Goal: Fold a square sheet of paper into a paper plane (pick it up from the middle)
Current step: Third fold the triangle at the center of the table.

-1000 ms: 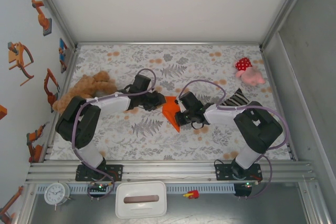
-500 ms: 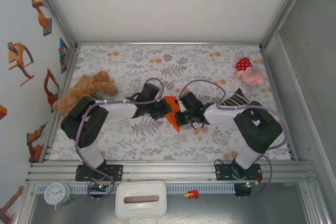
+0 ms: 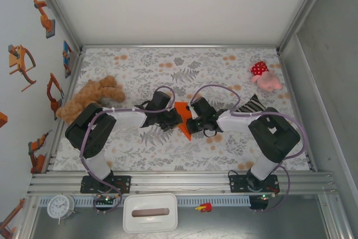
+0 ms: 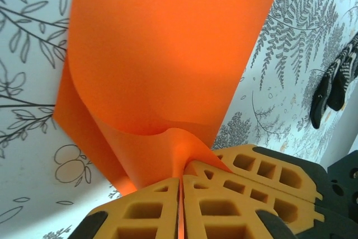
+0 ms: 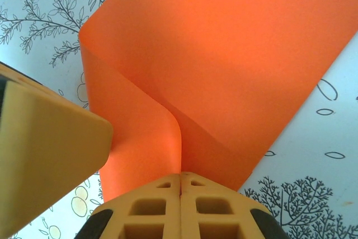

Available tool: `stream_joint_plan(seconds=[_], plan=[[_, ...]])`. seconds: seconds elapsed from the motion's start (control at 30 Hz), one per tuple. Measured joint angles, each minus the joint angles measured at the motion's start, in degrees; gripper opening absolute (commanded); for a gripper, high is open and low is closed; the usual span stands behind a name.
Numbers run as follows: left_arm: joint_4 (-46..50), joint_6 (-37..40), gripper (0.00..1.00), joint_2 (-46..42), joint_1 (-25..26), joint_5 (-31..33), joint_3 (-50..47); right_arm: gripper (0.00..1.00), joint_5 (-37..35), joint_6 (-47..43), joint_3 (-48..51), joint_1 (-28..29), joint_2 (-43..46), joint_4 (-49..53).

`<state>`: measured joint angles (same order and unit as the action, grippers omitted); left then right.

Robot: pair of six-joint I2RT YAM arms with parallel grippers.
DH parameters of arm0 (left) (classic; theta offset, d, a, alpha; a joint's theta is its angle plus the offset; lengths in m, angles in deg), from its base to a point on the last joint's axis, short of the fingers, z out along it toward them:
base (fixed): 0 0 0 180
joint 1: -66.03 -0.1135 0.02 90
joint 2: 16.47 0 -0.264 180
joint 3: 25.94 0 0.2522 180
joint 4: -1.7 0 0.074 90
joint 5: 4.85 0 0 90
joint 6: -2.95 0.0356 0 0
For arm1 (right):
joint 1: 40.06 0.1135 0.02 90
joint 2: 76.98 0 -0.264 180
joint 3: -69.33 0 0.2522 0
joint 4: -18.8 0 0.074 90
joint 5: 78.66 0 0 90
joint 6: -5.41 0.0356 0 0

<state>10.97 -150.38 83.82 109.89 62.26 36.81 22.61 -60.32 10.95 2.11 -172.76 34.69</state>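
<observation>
Mid-table on the fern-patterned table (image 3: pixel 168 65): the square sheet of paper (image 3: pixel 185 127), bright orange, folded to a narrow wedge. Long axis running far to near, broad edge toward the back wall, pointed tip toward the arm bases and leaning slightly right. Clamped from both sides: left gripper (image 4: pixel 180 194) pressed together on a pinched-up ridge at the paper's left, a sliver of orange showing between the pads; right gripper (image 5: pixel 180 183) likewise closed on a fold at its right, the layers bowing upward from the grip. Crowded close by the two wrists, with a yellow finger of the left one just beside the paper in the right wrist view. Well apart at far left, a brown teddy bear (image 3: pixel 89 98). Well apart at far right, a pink plush with a red polka-dot patch (image 3: pixel 264 76). Near the right arm, a black-and-white striped item (image 3: pixel 250 106).
</observation>
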Motion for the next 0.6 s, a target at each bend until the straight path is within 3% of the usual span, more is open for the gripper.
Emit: stream_joint_plan(seconds=[0.6], plan=[[2.5, 0.3, 0.11, 1.7, 0.0, 1.6, 0.0, 0.00, 0.0, 0.0, 0.0, 0.0, 0.0, 0.0]])
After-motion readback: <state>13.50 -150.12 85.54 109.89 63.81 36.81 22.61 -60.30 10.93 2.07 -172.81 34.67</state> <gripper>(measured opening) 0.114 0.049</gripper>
